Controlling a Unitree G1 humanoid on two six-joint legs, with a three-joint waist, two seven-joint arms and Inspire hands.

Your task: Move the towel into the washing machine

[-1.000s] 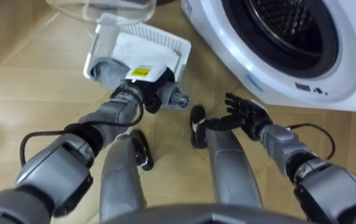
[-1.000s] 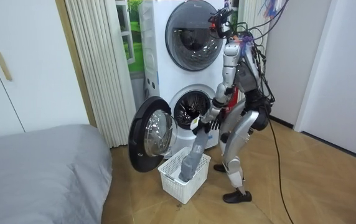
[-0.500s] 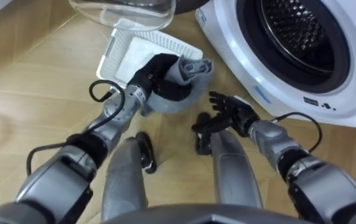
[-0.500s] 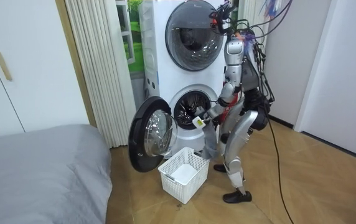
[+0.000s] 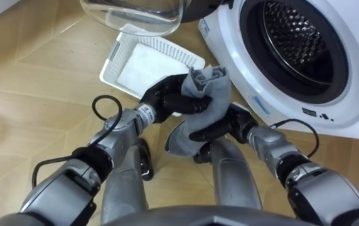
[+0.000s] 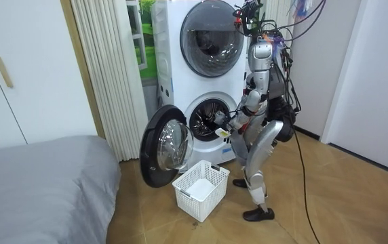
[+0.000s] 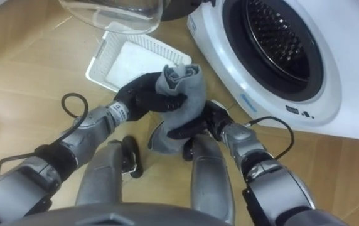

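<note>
Clutching bunched grey towel [image 5: 207, 100]: left hand [image 5: 169, 98].

White slatted laundry basket [image 5: 143, 59] on wooden floor [image 5: 35, 94], grey-covered bed [image 6: 38, 183] and pleated curtain [image 6: 106, 74] beyond

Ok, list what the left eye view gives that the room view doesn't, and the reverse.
Left eye view: fingers of the left hand curled on the grey towel, the right hand open at it, plus the perforated drum. Room view: the robot standing before the washing machine, a second machine stacked above, a bed. Shared: the white basket and the open door.
</note>
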